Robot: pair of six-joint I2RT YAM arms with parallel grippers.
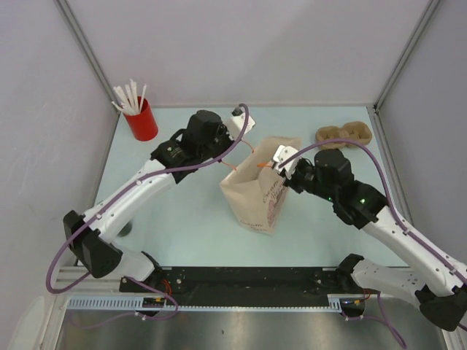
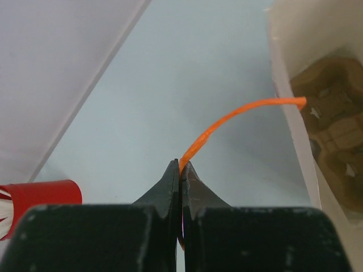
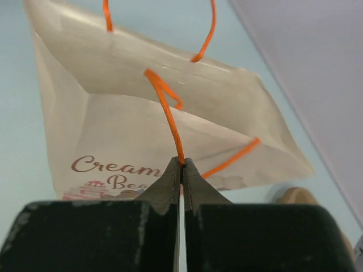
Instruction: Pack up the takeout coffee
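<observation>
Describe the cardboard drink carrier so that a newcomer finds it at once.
Look to the far right corner of the table, by the right wall. Past the paper bag lies the drink carrier, flat on the surface. It is low, brown and lumpy with round hollows; the bag stands tall and pale, the red cup holds white straws.

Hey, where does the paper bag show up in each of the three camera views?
Top external: the paper bag stands mid-table between the two arms.
Left wrist: only its pale wall shows, along the right edge.
Right wrist: it fills the upper and middle picture, printed side toward the camera.
Shared landmark: the orange handle cords, one pinched by the left pincer, one by the right pincer.
</observation>
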